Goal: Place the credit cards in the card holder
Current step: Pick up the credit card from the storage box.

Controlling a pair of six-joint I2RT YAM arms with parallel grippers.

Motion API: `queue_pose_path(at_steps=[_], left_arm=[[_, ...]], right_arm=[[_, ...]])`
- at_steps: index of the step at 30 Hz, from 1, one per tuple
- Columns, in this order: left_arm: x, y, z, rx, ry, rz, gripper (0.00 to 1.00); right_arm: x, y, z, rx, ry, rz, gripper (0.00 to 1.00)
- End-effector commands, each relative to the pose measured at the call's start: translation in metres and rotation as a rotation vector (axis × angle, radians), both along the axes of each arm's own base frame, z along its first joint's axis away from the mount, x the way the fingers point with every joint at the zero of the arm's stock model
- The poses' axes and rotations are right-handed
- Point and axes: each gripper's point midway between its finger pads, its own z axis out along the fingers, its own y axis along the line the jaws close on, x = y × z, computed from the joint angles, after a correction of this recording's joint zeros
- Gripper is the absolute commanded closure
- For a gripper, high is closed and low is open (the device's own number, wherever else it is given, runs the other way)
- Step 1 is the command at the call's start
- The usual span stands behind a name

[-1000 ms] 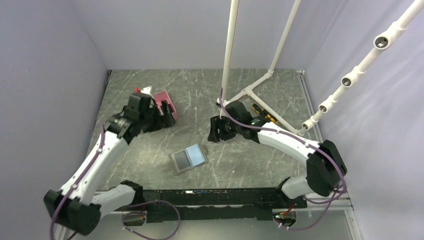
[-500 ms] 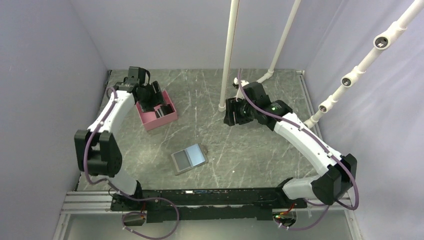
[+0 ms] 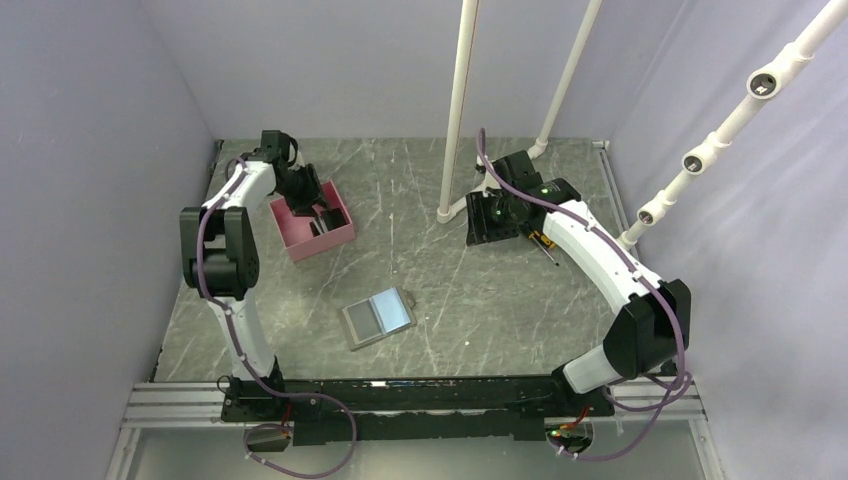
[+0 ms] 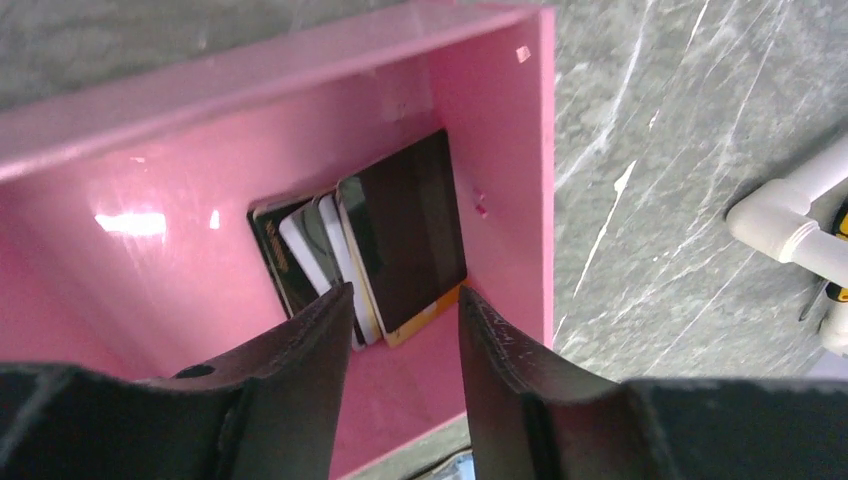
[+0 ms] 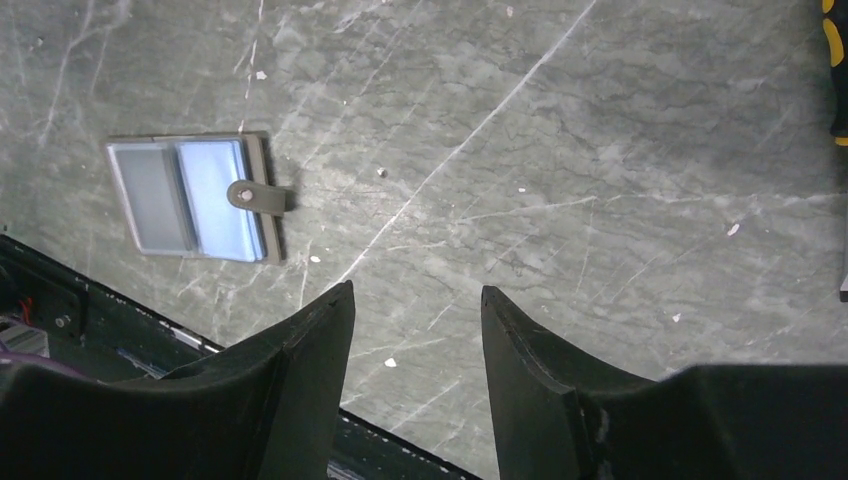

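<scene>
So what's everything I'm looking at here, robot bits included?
cards: small stack, count unclear, black, white, one orange edge; inside the pink box
pink box: one, pink, far left
card holder: one, grey with light blue lining, open, middle front
screwdriver: one, yellow and black, far right
pipes: several, white, back and right
table: one, grey marbled
left hand: one, black, open, over the cards
right hand: one, black, open, empty, above the table

The top camera looks down on the card holder (image 3: 378, 318). The right wrist camera shares it, nearer; the left crowds a pink box (image 4: 490, 150) beyond.
</scene>
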Motion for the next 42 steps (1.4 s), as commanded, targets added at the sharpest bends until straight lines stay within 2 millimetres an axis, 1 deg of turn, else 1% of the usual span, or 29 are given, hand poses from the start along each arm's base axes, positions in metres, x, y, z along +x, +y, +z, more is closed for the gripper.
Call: queue_pose_path(at_steps=[1,4,7,9,14,16,18,24,26,29,30,35,42], left_arm=[[0.023,-0.009,0.005,-0.036,-0.053,-0.051,0.55],[0.023,-0.004,-0.006,-0.016,-0.001,-0.012,0.57],[0.019,0.004,-0.011,0.026,0.035,0.019,0.55],[0.016,0.006,-0.013,0.035,0.044,0.031,0.54],[0.014,-0.005,-0.022,-0.027,0.073,0.030,0.55],[0.017,-0.008,-0.022,-0.045,0.061,0.026,0.57],[0.018,-0.009,-0.022,-0.050,0.058,0.025,0.60],[0.020,-0.011,-0.024,-0.058,0.063,0.020,0.65],[0.021,-0.011,-0.025,-0.062,0.063,0.021,0.63],[0.017,-0.007,-0.028,-0.031,0.086,0.034,0.56],[0.016,-0.004,-0.028,-0.019,0.090,0.041,0.55],[0.011,-0.001,-0.030,0.000,0.096,0.055,0.54],[0.011,0.003,-0.029,0.018,0.094,0.066,0.55]], right_arm=[[0.007,0.000,0.015,0.007,-0.027,0.023,0.48],[0.011,-0.003,0.013,0.012,-0.016,0.010,0.49],[0.014,-0.003,0.012,0.019,-0.010,0.005,0.49],[0.015,-0.002,0.010,0.026,-0.001,0.000,0.49],[0.019,-0.002,0.008,0.039,0.009,-0.006,0.50],[0.019,-0.002,0.009,0.041,0.011,-0.008,0.50],[0.020,-0.003,0.008,0.043,0.013,-0.011,0.50],[0.020,-0.003,0.008,0.047,0.016,-0.011,0.50],[0.020,-0.004,0.007,0.047,0.018,-0.015,0.50],[0.019,-0.005,0.007,0.048,0.020,-0.016,0.50],[0.019,-0.005,0.006,0.047,0.022,-0.017,0.50],[0.019,-0.005,0.006,0.049,0.022,-0.015,0.50],[0.018,-0.005,0.005,0.052,0.027,-0.016,0.50]])
